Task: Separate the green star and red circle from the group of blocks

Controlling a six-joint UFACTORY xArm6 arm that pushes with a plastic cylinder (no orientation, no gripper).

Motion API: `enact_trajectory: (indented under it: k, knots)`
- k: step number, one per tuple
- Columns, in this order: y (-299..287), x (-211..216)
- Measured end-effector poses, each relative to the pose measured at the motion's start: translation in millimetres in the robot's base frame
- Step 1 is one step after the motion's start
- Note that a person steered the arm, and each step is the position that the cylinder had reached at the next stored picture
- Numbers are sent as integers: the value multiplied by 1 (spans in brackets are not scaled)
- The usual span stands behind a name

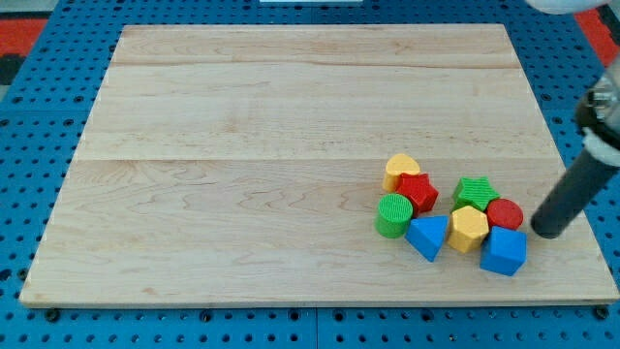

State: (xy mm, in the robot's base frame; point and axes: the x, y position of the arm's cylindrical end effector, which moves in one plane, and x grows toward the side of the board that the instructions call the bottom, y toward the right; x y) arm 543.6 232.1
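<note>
The green star (475, 192) and the red circle (505, 213) sit at the right side of a tight cluster at the board's lower right. The star touches the yellow hexagon (469, 228) below it, and the red circle lies between the star and the blue block (504, 251). Left of them are the yellow heart (400, 170), red star (418, 191), green cylinder (394, 214) and blue triangle (427, 236). My tip (546, 232) rests on the board just right of the red circle, a small gap apart.
The wooden board (242, 145) lies on a blue pegboard table (39, 145). The cluster is close to the board's bottom and right edges. The dark rod slants up to the view's right edge.
</note>
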Motion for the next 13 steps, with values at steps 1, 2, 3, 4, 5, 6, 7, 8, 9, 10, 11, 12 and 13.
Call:
enact_trajectory:
  k: [1, 2, 3, 4, 5, 6, 7, 8, 9, 10, 11, 12, 13]
  knots:
    - [-27, -1]
    - [-34, -5]
    - [-34, -24]
    - [-44, -28]
    - [-56, -48]
    - [-75, -67]
    - [-2, -68]
    - [11, -24]
    - [2, 20]
    - [-43, 22]
    - [-74, 6]
    - [-88, -12]
    - [-88, -34]
